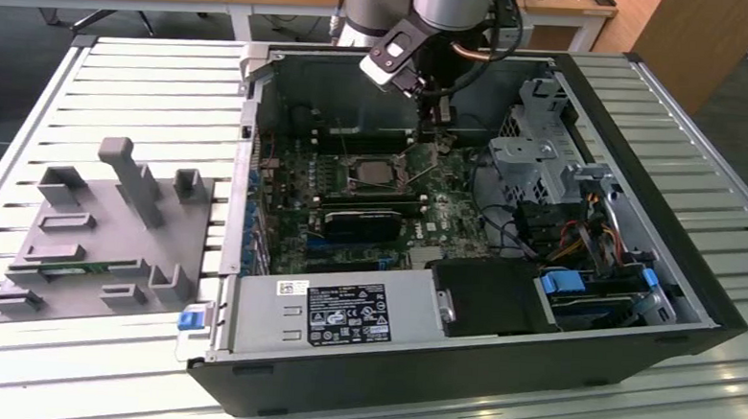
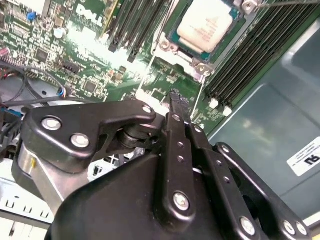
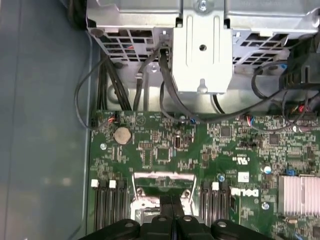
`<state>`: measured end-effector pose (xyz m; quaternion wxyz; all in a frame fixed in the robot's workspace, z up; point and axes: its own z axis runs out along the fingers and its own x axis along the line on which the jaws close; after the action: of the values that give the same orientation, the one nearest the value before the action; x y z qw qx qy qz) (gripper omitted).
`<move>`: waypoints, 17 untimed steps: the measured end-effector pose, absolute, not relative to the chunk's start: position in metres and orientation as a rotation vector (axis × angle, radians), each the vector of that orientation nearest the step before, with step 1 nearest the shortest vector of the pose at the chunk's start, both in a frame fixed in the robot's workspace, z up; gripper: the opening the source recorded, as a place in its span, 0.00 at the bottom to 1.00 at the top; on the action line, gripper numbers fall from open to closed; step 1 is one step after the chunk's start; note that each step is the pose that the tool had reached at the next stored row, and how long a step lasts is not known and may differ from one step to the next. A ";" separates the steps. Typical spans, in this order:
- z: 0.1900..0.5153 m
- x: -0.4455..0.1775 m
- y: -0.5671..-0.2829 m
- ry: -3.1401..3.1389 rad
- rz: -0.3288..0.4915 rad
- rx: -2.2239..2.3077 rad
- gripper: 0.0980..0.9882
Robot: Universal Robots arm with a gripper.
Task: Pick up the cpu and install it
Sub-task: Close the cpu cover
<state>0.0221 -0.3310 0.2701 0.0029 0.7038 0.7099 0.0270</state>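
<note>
The cpu (image 1: 376, 174) lies flat in its socket on the green motherboard (image 1: 445, 208) inside the open computer case; its silvery top plate (image 2: 207, 22) is seen clearly in the second wrist view. My gripper (image 1: 438, 119) hangs above the board, just to the right of the socket, toward the metal drive cage. Its black fingers (image 2: 176, 107) are pressed together with nothing between them, and in the first wrist view the fingertips (image 3: 171, 201) overlap the socket's metal frame (image 3: 162, 179).
A grey power supply box (image 1: 330, 313) and a black block (image 1: 491, 297) fill the case's near end. A metal drive cage (image 1: 545, 142) with cables stands on the exterior view's right. On the slatted table, a grey fixture tray (image 1: 104, 234) sits left of the case.
</note>
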 end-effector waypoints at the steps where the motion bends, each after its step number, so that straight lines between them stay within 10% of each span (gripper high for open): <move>1: 0.270 0.023 -0.331 2.226 0.084 2.207 0.01; 17: 0.267 0.031 -0.331 2.226 0.083 2.207 0.01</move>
<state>0.0312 -0.3307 0.2668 0.0030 0.7038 0.7099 0.0263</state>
